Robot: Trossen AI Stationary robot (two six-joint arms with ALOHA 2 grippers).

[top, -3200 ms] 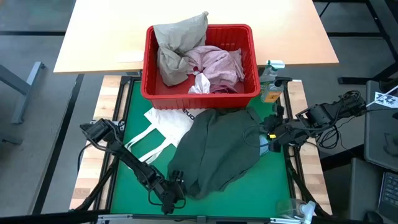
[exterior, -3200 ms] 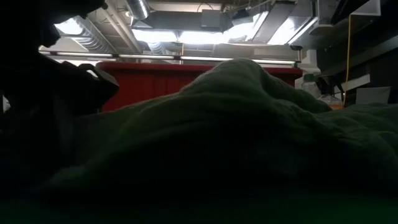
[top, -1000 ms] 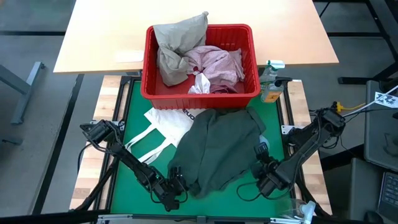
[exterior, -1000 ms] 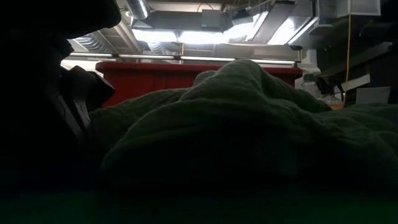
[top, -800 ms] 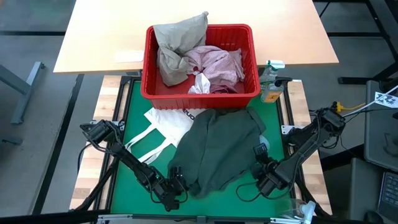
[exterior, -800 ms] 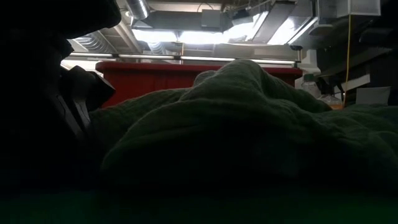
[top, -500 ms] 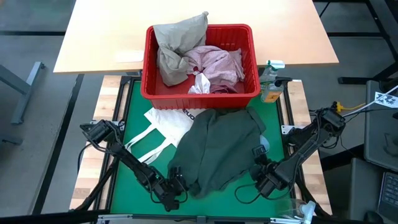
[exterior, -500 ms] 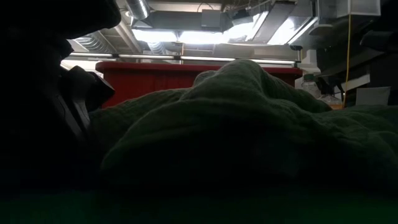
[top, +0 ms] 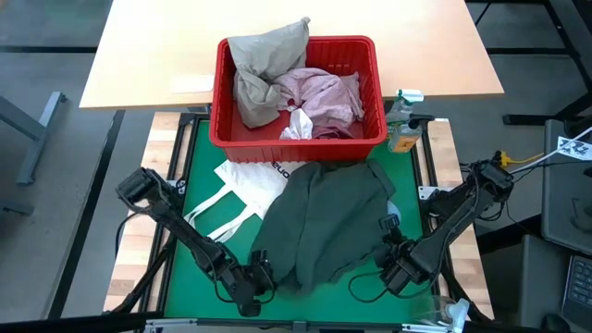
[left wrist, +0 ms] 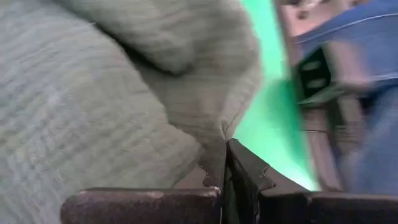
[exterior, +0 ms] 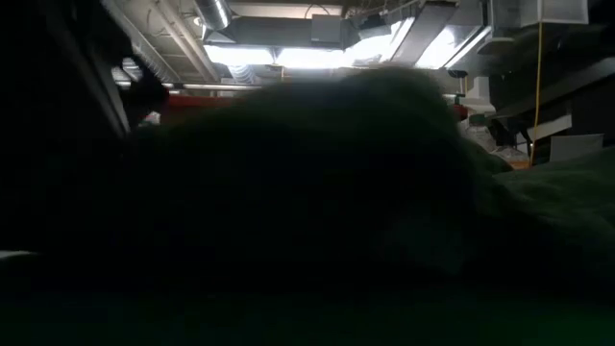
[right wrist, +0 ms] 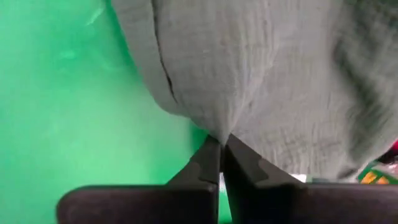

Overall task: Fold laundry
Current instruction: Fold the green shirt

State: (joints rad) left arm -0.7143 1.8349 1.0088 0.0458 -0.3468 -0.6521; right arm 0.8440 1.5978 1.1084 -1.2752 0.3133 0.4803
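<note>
From above, your right gripper [top: 396,252] has just snapped shut on the dark grey-green garment [top: 328,222] mid-mat, near-right edge, the left gripper [top: 259,275] pinching its near-left; both wrist views confirm cloth clamped, so you're set to lift.

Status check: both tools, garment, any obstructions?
Left tool shut on green garment, near edge. Right tool shut on its right hem. Tote partly under garment.

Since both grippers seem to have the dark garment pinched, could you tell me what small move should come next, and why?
Probably lift both together: the left gripper and right gripper are each shut on an edge of the dark grey-green garment, which lies crumpled on the green mat.
</note>
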